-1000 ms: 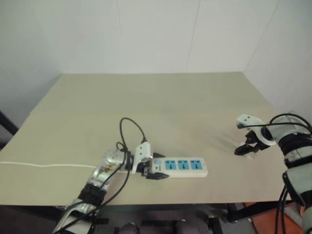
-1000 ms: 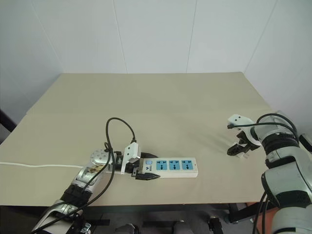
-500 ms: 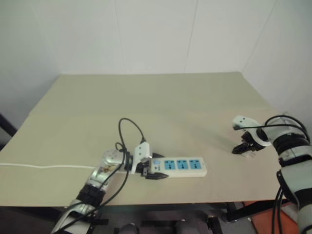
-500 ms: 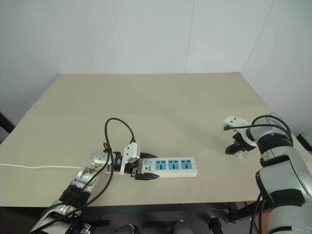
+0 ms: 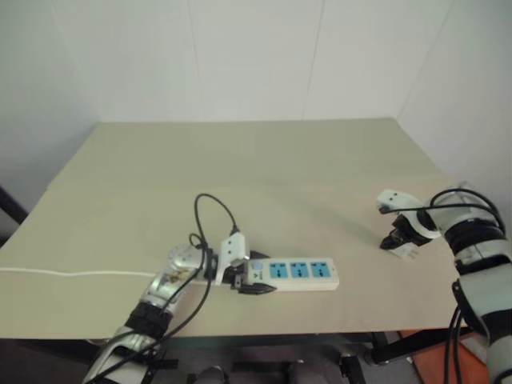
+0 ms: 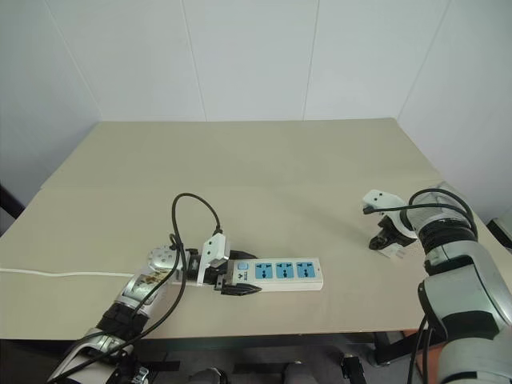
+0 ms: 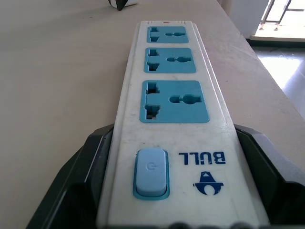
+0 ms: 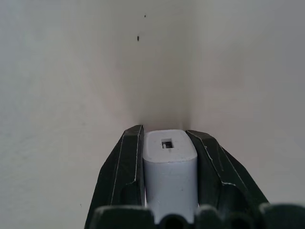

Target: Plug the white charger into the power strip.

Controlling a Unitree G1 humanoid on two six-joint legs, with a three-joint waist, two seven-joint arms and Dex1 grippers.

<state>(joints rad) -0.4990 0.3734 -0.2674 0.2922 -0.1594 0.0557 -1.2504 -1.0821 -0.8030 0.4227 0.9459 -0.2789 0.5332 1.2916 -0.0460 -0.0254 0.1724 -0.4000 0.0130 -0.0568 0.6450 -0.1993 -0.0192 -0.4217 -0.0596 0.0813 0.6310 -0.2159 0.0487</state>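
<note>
My left gripper (image 5: 250,282) low, pointing right, fingers clamped on power strip (image 5: 302,274) end. My right gripper (image 6: 386,242) angled steeply down, fingers (image 8: 125,167) closed against white charger (image 8: 170,171).

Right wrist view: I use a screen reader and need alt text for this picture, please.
The right gripper's two black fingers are shut on a small, blocky white charger, one finger against each side. A small rectangular port shows in the charger's end face, which faces the camera, with the plain beige tabletop beyond.
</note>
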